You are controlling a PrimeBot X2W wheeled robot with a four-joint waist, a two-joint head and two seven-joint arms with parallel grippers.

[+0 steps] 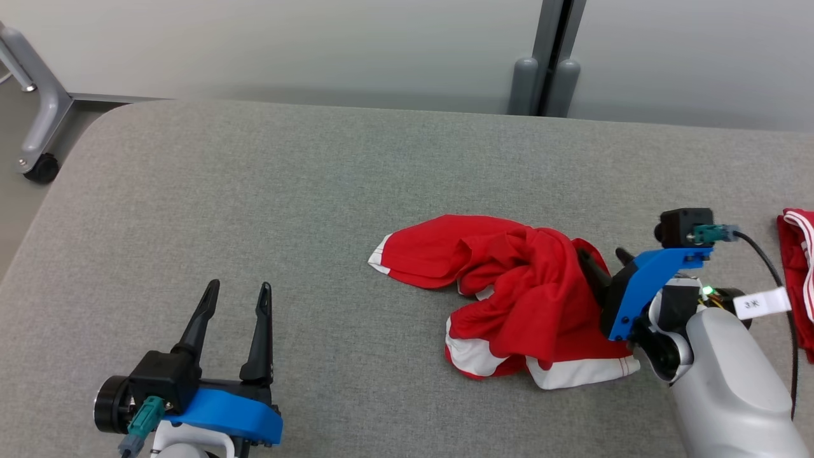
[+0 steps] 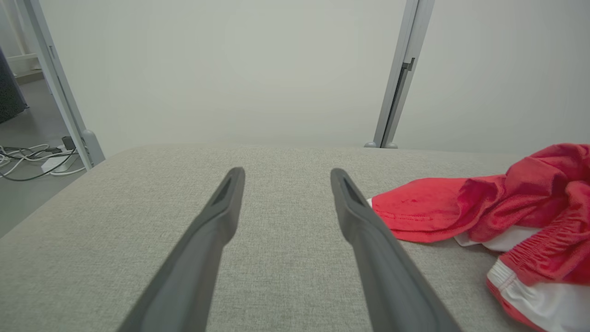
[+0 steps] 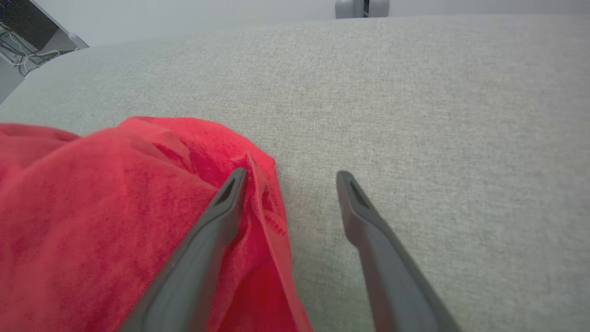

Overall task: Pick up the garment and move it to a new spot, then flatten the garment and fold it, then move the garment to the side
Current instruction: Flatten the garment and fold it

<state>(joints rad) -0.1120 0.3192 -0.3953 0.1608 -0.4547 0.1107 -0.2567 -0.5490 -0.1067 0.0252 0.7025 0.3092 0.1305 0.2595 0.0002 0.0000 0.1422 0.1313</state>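
head view: right gripper (image 1: 605,259) released at edge of red garment (image 1: 509,286), left gripper (image 1: 238,289) released, second red cloth (image 1: 796,280) cut off rightward

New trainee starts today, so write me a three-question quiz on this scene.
1. True or false: the left gripper holds the garment.
2. The right gripper is: A) shut on cloth, B) open at the garment's edge, C) shut, away from it.
3. What colour is the garment's trim?
Key: 1 false; 2 B; 3 white.
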